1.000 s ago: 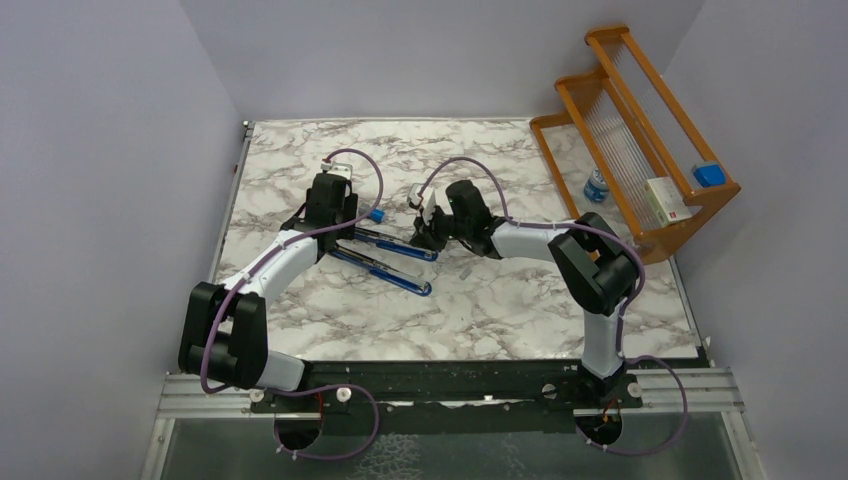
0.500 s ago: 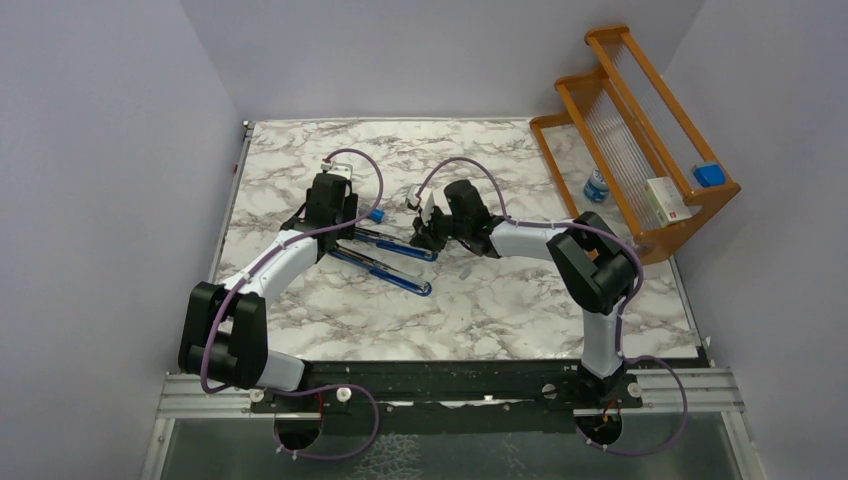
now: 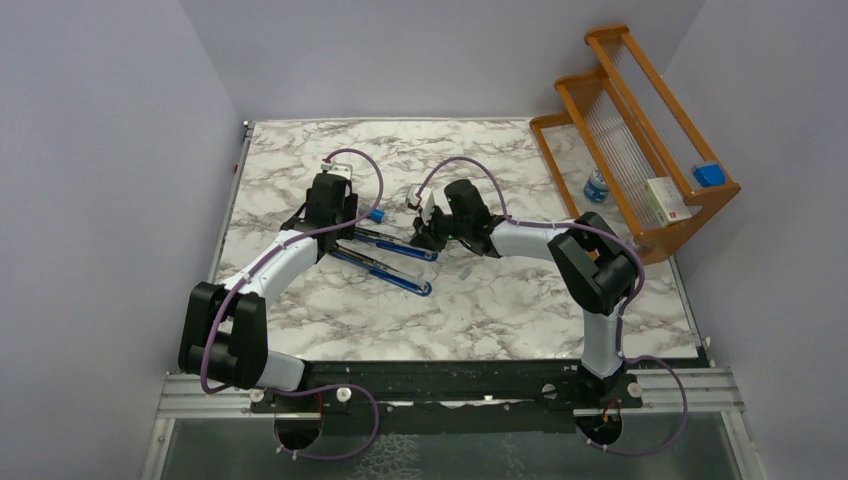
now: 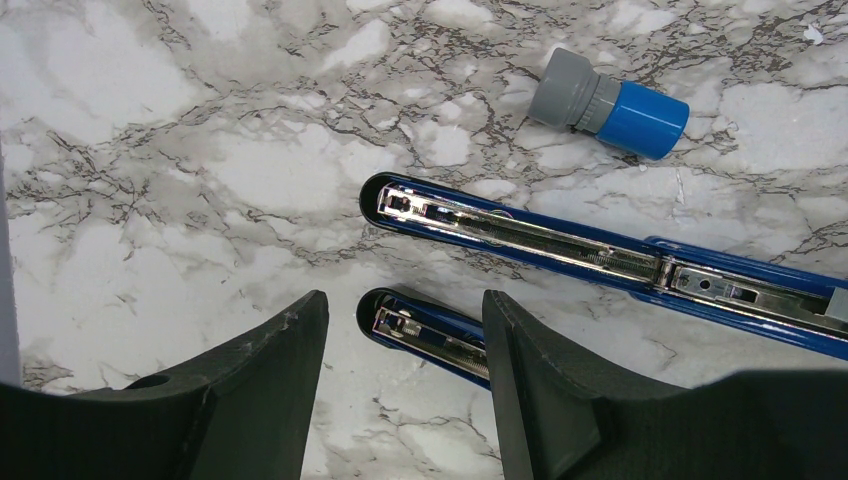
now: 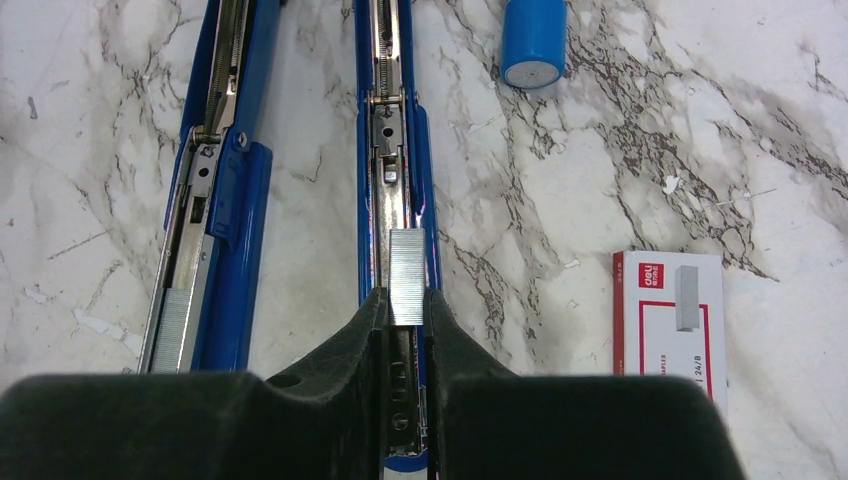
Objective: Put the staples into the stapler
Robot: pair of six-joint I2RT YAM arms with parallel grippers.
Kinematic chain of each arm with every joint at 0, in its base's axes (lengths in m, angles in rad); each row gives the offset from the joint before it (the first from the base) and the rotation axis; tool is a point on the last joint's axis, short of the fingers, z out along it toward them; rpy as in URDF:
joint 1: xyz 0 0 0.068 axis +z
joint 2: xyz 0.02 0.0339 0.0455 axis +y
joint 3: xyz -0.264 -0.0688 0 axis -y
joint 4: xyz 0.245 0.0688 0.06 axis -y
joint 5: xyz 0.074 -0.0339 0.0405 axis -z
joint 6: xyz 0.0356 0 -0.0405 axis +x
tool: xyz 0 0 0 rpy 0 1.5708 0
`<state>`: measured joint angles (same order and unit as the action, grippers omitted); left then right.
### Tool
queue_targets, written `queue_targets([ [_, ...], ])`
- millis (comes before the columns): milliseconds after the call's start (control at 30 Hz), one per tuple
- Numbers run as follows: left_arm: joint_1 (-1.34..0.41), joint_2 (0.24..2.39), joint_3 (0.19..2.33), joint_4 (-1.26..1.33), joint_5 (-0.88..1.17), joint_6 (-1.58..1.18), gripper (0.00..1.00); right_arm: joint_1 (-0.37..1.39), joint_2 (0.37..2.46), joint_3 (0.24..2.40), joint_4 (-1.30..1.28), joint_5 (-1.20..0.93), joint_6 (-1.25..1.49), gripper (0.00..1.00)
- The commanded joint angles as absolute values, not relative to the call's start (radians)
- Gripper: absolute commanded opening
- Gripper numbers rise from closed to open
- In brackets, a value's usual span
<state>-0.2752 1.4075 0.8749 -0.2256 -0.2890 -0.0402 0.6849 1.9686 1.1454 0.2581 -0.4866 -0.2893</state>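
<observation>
Pinching staples (image 5: 406, 275) over stapler (image 5: 395, 130): right tool (image 5: 404, 310) | left tool (image 4: 405, 320) spread | box (image 5: 672, 325), blue-capped cylinder (image 5: 533, 40) beside

Marble-pattern table (image 3: 300, 160) is carrying everything. Two long blue opened staplers are lying side by side mid-frame in the top view, metal channels facing up: upper stapler and lower stapler. Blue-capped cylinder (image 4: 610, 103) is lying just above the upper one. White staple box (image 5: 672, 330) with a red label is lying flat, lower right of the right wrist view. Wooden rack (image 3: 700, 215) is standing at upper right, with a small bottle (image 3: 596, 186) sitting inside it.
</observation>
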Motion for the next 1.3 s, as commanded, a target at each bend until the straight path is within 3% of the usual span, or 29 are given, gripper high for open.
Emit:
queue_targets([
  [0, -0.277, 1.398, 0.905, -0.218, -0.295, -0.034, 0.61, 0.680, 1.943, 1.178, 0.232, -0.517, -0.293, 0.01],
  [1267, -0.277, 1.400, 0.904, -0.219, -0.296, -0.033, 0.61, 0.679, 1.984, 1.208, 0.190, -0.528, -0.291, 0.01],
])
